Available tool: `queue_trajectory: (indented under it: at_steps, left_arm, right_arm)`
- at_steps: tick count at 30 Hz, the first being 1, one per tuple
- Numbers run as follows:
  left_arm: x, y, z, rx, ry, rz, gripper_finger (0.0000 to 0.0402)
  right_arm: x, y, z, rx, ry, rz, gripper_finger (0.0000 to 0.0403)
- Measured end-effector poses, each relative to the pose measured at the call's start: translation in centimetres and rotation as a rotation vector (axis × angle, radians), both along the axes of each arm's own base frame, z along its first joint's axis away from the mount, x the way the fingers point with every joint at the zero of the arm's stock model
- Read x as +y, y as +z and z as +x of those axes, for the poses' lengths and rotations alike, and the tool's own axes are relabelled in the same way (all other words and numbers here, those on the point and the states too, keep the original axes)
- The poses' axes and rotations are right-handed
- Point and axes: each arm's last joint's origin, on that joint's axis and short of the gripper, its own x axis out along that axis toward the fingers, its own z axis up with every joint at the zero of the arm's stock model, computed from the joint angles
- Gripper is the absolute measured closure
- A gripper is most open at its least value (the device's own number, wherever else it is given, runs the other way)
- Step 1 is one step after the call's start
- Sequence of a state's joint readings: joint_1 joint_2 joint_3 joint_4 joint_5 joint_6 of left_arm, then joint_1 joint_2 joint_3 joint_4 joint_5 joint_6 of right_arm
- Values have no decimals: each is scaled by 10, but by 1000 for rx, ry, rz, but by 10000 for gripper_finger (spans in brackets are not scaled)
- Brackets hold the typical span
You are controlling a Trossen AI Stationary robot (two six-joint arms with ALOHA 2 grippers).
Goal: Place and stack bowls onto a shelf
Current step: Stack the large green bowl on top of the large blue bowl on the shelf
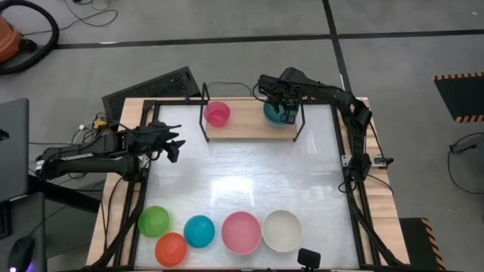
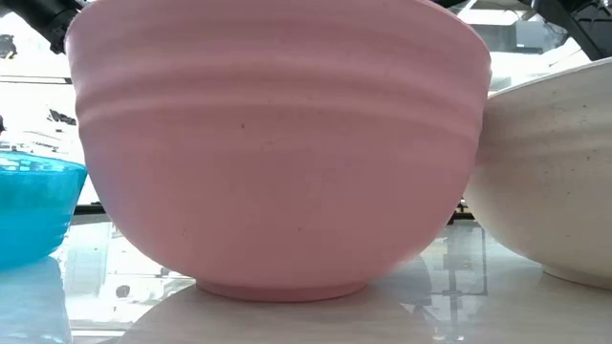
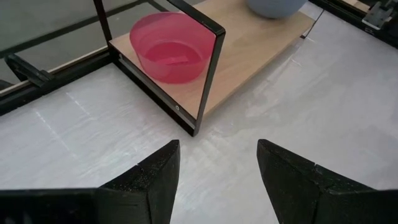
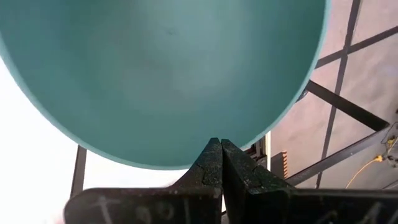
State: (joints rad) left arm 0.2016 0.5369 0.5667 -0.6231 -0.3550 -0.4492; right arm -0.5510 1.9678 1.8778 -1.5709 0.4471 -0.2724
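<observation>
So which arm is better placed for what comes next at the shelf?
Right, probably. Its gripper is over the shelf, fingers shut on the dark teal bowl rim. The left gripper is empty, fingers open, off the shelf.

Dark teal bowl (image 4: 168, 74) fills view; right gripper (image 4: 221, 163) fingertips pinched together at its rim.

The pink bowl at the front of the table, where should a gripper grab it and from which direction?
Grip the pink bowl by its rim, coming straight down from above. It stands upright with its mouth open, and its walls are too wide to span. The cyan bowl and cream-white bowl crowd its two sides, so the rim section facing the shelf looks freest, probably for the open left gripper.
</observation>
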Motion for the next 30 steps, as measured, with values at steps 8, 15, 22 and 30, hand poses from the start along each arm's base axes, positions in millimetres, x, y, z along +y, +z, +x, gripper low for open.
queue_trajectory:
  at_steps: [8,15,22,30]
  left_arm:
    - [0,0,0,0,10,6,203]
    - [0,0,0,1,15,8,203]
    - [0,0,0,-3,7,-2,203]
    - [0,0,0,-8,11,-8,203]
  right_arm:
    - [15,0,10,36,154,37,386]
    - [37,1,22,129,388,44,386]
    - [42,2,24,191,449,-5,386]
    - [38,2,22,254,522,-7,386]
